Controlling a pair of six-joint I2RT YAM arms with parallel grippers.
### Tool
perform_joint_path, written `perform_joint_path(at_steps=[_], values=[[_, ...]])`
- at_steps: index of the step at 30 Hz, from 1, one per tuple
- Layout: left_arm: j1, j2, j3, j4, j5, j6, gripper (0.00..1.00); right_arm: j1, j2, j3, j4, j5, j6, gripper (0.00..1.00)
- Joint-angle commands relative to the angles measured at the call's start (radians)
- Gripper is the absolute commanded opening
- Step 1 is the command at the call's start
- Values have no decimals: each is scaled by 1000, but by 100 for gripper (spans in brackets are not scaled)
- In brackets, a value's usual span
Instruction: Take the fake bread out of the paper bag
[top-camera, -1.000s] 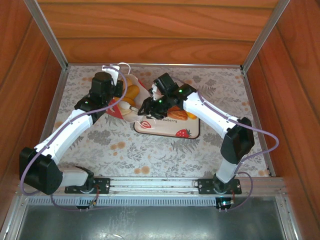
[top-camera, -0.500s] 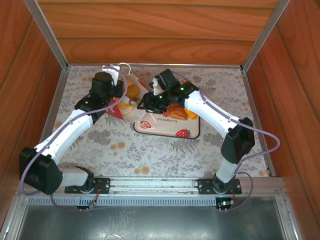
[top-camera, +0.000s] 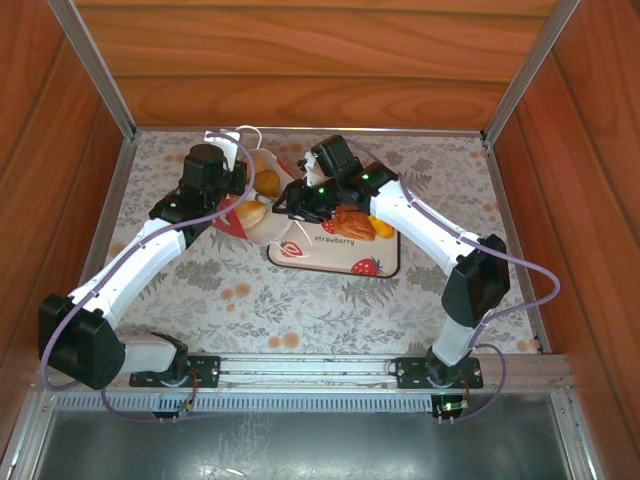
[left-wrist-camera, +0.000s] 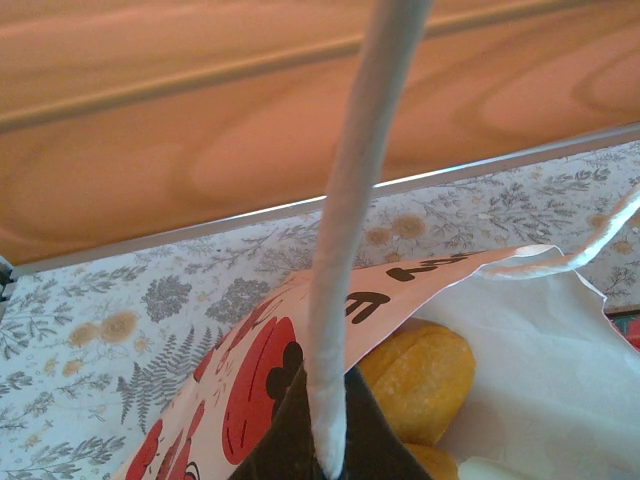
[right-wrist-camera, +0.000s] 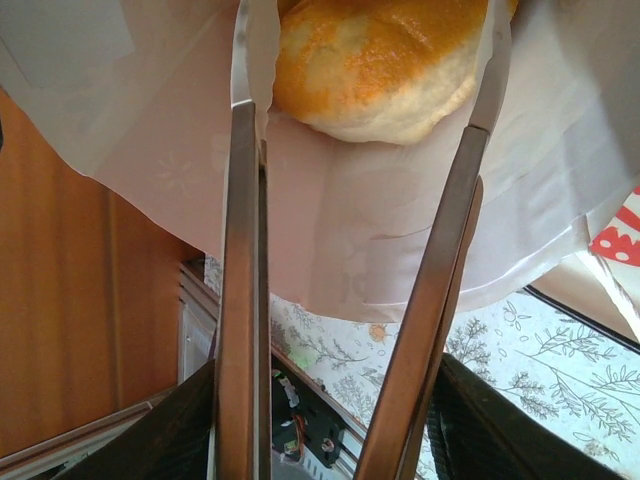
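- On the strawberry-print tray (top-camera: 335, 262), just to the right of the paper bag (top-camera: 240, 222), a few pieces of bread (top-camera: 355, 222) lie out in the open, so part of the job looks done.
- Inside the bag, which is tipped with its mouth toward the tray on the flowered counter (top-camera: 200, 290), more bread is waiting. An orange roll (top-camera: 268, 182) sits deep in it and a paler loaf (top-camera: 250, 213) lies nearer the mouth.
- Seen from the left wrist, the left fingers (left-wrist-camera: 285, 440) are closed on the bag's rim at the foot of a white cord handle (left-wrist-camera: 350, 230) and hold the mouth up and open. An orange roll shows just under the lifted rim.
- Seen from the right wrist, the right fingers (right-wrist-camera: 240, 250) are inside the mouth. They are partly apart, with one on each side of a golden roll (right-wrist-camera: 375, 80) that rests on the white lining.
- Whether those fingers already press on the roll or only bracket it cannot be told.
- By this reading the task is roughly midway. The bracketed roll has yet to be gripped firmly, drawn out and set down, and at least one more piece has to follow it.
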Motion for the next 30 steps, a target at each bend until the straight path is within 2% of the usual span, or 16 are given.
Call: perform_joint_path(at_steps=[1, 6, 15, 24, 27, 30], values=[[-16, 4, 19, 19, 14, -8, 0, -7, -10, 41, -43, -3, -32, 54], [-18, 4, 16, 21, 12, -6, 0, -7, -22, 36, -103, 36, -39, 55], [-19, 4, 19, 22, 9, -6, 0, 2, 10, 18, -60, -47, -33, 55], [-20, 4, 21, 25, 6, -5, 0, 7, 48, 35, -59, -64, -35, 54], [-20, 4, 21, 25, 6, -5, 0, 7, 56, 42, -70, -61, -40, 52], [-21, 1, 21, 25, 5, -2, 0, 7, 57, 43, -75, -52, -47, 43]])
